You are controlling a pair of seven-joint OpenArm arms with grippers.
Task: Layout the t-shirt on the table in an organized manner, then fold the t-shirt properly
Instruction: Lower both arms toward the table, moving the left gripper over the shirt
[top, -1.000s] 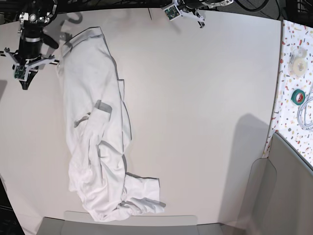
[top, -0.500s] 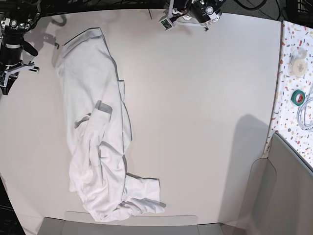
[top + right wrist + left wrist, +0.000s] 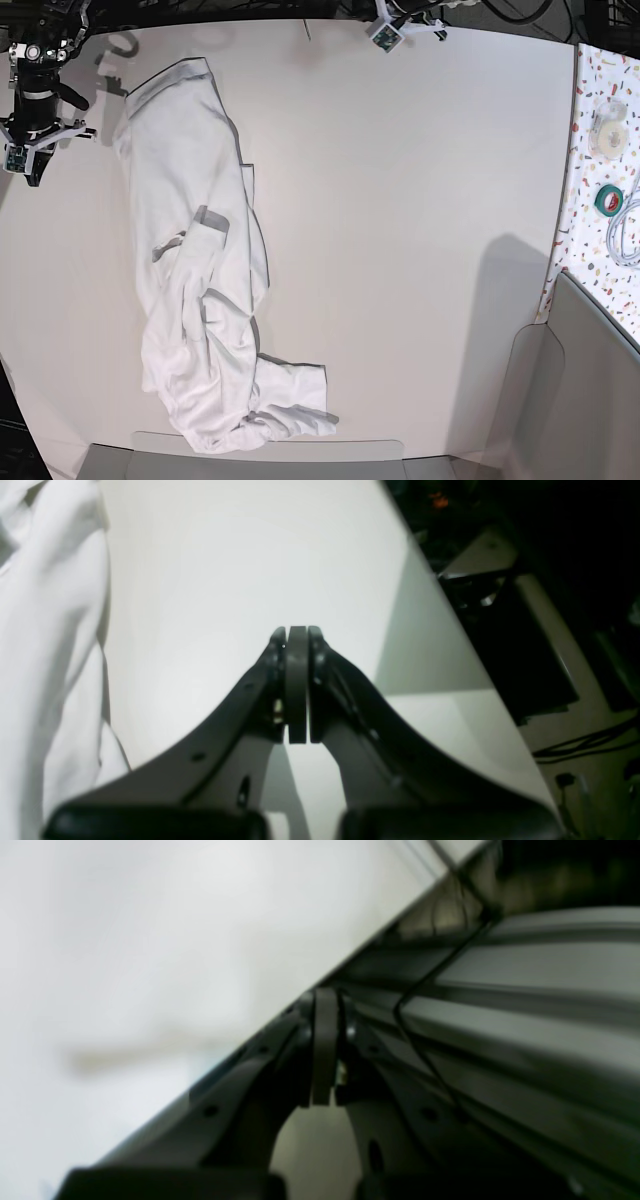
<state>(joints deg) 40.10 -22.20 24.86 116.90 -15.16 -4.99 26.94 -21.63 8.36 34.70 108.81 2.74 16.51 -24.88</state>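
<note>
Your right pincer (image 3: 297,630) is matte black: two curved fingers (image 3: 235,705) sweeping up to flat grey pads, with small screw holes along the inner faces. Your left pincer (image 3: 325,995) has the same black arched build — blurred, a thin black cable trailing beside it. From the base view, each wrist carries a white bracket with a small green board, on black cylindrical arm segments — the right arm (image 3: 38,85) shows this best.
</note>
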